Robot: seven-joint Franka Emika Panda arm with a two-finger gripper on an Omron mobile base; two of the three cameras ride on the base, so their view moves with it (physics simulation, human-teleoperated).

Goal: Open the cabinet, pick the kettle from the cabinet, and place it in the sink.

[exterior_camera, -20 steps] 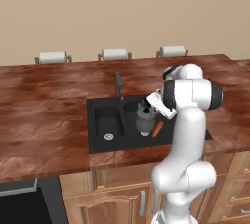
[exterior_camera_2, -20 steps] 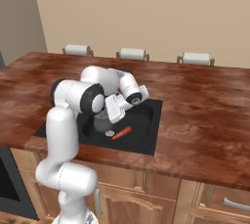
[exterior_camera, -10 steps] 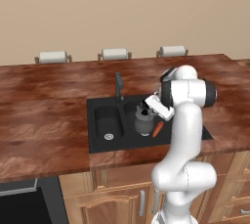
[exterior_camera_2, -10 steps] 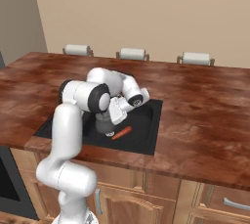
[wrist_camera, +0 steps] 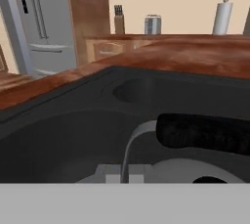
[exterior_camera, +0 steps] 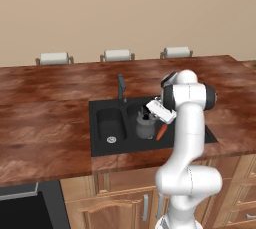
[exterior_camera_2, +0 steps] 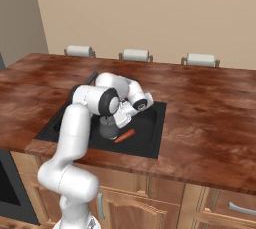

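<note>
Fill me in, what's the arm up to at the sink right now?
The arm is reaching down into the sink, with its gripper shut on the kettle at the top handle. The kettle stands upright in the right basin, at or just above the bottom; contact cannot be told. An orange carrot lies in the same basin beside it. The kettle has not been let go yet.

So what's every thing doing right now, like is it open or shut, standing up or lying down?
small dark grey metal kettle: upright in the sink's right basin, lid on.
black double-basin sink: holds the kettle and carrot.
orange carrot: lying flat beside the kettle.
slim dark faucet: no water seen running.
robot's two-finger gripper: shut, right at the kettle's black handle; a hold on it can't be confirmed.
</note>
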